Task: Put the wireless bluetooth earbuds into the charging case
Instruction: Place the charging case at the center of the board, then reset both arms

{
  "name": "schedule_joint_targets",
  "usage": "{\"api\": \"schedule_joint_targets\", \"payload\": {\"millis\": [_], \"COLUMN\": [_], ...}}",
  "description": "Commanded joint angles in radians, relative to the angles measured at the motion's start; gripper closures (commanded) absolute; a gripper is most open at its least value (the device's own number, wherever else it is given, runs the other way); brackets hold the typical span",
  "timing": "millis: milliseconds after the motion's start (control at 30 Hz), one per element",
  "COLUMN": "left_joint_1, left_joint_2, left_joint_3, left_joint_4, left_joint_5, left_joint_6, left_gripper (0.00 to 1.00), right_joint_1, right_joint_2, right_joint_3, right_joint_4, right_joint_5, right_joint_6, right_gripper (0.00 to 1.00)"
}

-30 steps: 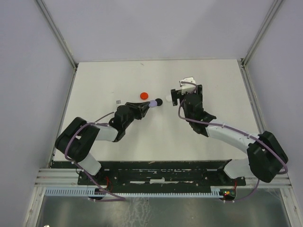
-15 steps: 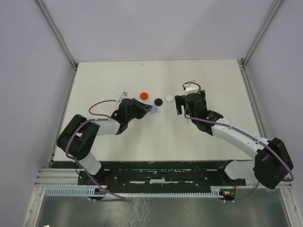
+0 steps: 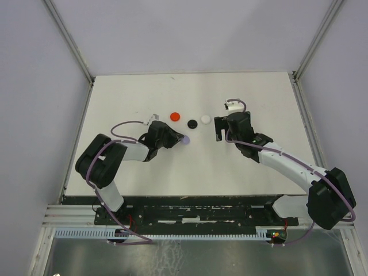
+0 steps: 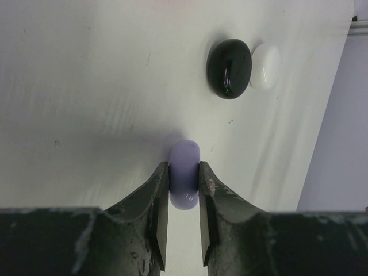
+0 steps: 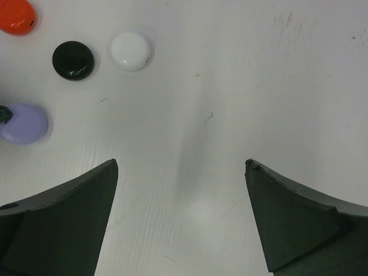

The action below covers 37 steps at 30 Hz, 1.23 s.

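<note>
Left jaws are pinching the lavender disc (image 4: 184, 172) on edge. Right jaws are gaping wide, holding nothing, with the black disc (image 5: 73, 60) and white disc (image 5: 130, 50) lying ahead-left.

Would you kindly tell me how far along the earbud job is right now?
Done: nothing visible; no earbuds show, and the red disc, black disc and white disc lie on the table. In hand: the left end effector pinches the lavender disc. The right end effector hangs open, empty. Left: every insertion.
</note>
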Motion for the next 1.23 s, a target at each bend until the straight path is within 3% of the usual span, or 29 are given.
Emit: {"api": "schedule_joint_targets", "payload": {"millis": [0, 67, 133, 300, 433, 667, 867, 1200], "left_joint_1": [0.0, 0.002, 0.009, 0.055, 0.141, 0.259, 0.3, 0.301], "left_joint_2": [-0.009, -0.018, -0.025, -0.105, -0.287, -0.697, -0.796, -0.795], "left_joint_3": [0.047, 0.052, 0.062, 0.048, -0.011, -0.133, -0.151, -0.164], "left_joint_4": [-0.078, -0.115, -0.16, -0.27, -0.38, -0.485, -0.543, -0.507], "left_joint_5": [-0.044, -0.061, -0.071, -0.121, -0.253, -0.485, -0.466, -0.364], "left_joint_6": [0.106, 0.114, 0.128, 0.15, 0.154, 0.158, 0.208, 0.221], "left_gripper": [0.66, 0.53, 0.46, 0.4, 0.36, 0.15, 0.1, 0.1], "right_joint_1": [-0.016, -0.024, -0.034, -0.049, -0.053, -0.056, -0.06, -0.064], "right_joint_2": [-0.006, -0.008, -0.012, -0.041, -0.053, -0.046, -0.107, -0.144], "right_joint_3": [0.055, 0.059, 0.062, 0.064, 0.108, 0.207, 0.188, 0.179], "right_joint_4": [0.0, -0.011, -0.018, -0.029, -0.124, -0.349, -0.382, -0.422], "right_joint_5": [-0.035, -0.047, -0.048, 0.0, 0.193, 0.495, 0.554, 0.566], "right_joint_6": [0.032, 0.045, 0.066, 0.122, 0.239, 0.394, 0.477, 0.548], "right_gripper": [0.0, 0.0, 0.01, 0.0, 0.0, 0.0, 0.0, 0.0]}}
